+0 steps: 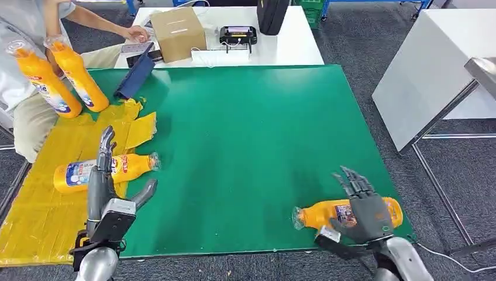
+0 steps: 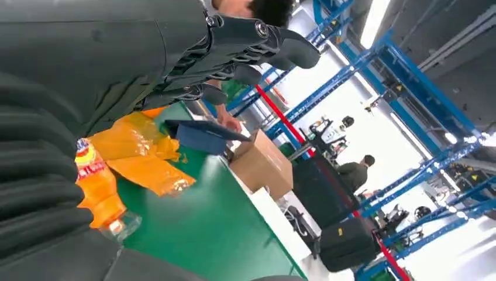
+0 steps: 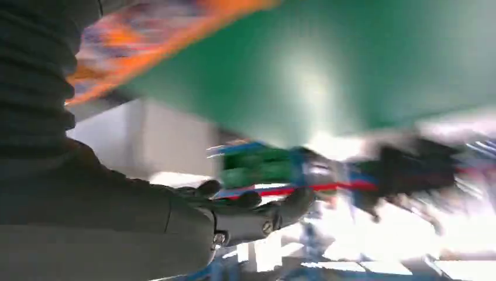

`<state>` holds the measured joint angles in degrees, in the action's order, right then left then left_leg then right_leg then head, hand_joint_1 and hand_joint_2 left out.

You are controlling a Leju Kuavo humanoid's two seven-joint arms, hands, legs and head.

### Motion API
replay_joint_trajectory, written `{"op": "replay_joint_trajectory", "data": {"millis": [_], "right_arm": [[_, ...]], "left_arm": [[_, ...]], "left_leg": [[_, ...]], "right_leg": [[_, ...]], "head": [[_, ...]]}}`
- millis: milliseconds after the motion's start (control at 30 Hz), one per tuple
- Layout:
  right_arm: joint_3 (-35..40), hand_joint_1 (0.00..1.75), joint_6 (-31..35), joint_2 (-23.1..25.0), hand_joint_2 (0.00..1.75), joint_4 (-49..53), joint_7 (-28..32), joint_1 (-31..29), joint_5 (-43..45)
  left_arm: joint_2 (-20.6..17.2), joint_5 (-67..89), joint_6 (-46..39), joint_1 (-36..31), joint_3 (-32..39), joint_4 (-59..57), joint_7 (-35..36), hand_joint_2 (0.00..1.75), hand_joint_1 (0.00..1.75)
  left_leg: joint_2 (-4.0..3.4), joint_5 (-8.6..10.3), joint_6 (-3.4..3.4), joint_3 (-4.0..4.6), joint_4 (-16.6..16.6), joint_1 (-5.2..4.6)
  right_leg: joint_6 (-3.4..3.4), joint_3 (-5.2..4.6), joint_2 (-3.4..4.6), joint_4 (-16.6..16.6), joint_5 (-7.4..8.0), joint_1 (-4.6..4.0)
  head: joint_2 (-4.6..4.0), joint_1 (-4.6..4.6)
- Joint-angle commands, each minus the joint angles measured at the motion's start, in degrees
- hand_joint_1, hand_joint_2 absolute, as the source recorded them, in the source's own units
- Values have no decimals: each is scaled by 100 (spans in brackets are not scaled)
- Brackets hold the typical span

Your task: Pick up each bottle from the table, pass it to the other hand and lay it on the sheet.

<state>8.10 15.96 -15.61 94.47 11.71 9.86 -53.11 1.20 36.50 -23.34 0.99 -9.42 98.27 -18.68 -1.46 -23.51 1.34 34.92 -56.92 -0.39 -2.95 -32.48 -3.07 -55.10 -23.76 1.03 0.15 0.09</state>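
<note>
Even bright light; right wrist view motion-blurred, background overexposed.

1. I am getting a motion-smeared right wrist view; the orange bottle (image 3: 146,41) is showing as a streak and its label is unreadable.
2. In the head view, the right hand (image 1: 362,213) is covering the middle of the near bottle (image 1: 345,213), so I cannot tell contact.
3. The left hand (image 1: 108,193) is overlapping the bottle on the yellow sheet (image 1: 108,170).
4. The picture's edge is cutting off the seated person (image 1: 29,88).

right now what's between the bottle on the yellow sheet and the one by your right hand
Head view: only bare green mat lies between the bottle on the sheet and the bottle at the right robot hand.
</note>
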Motion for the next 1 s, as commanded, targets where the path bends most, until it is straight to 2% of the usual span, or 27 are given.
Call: {"op": "replay_joint_trajectory", "data": {"millis": [33, 300, 400, 467, 600, 1000], "right_arm": [[840, 0, -376, 354, 175, 885, 272, 87, 501], [980, 0, -403, 276, 175, 708, 248, 21, 404], [993, 0, -458, 87, 175, 424, -456, 4, -337], [971, 0, -430, 53, 175, 326, -423, 5, -304], [830, 0, -688, -278, 175, -209, -1088, 56, -724], [648, 0, -851, -438, 175, -622, -1180, 109, -463]], "left_arm": [[112, -81, 13, -158, 3, -379, -81, 175, 0], [137, -93, 13, -171, 11, -399, -86, 175, 0], [158, -105, 41, -145, 39, -356, -49, 175, 0], [159, -101, 47, -134, 40, -337, -39, 175, 0], [160, -125, 83, -140, 11, -352, -10, 175, 0], [121, -224, 92, -238, -94, -462, -30, 175, 0]], "left_leg": [[12, -12, -13, -19, 3, 13], [14, -10, -12, 2, 3, 13], [11, -7, -10, 12, 2, 8], [16, -14, -15, -3, 3, 12], [20, -12, -12, 1, 4, 12], [27, -11, -12, 5, 6, 11]], "right_leg": [[16, 18, 17, 4, -14, -9], [20, 0, 21, 5, -19, -6], [17, -10, 17, 6, -15, -4], [23, 6, 25, 8, -20, -6], [19, 6, 17, 12, -18, -7], [20, 0, 11, 12, -20, -6]], "head": [[0, 4], [0, 5], [0, 5], [0, 5], [0, 5], [0, 2]]}}
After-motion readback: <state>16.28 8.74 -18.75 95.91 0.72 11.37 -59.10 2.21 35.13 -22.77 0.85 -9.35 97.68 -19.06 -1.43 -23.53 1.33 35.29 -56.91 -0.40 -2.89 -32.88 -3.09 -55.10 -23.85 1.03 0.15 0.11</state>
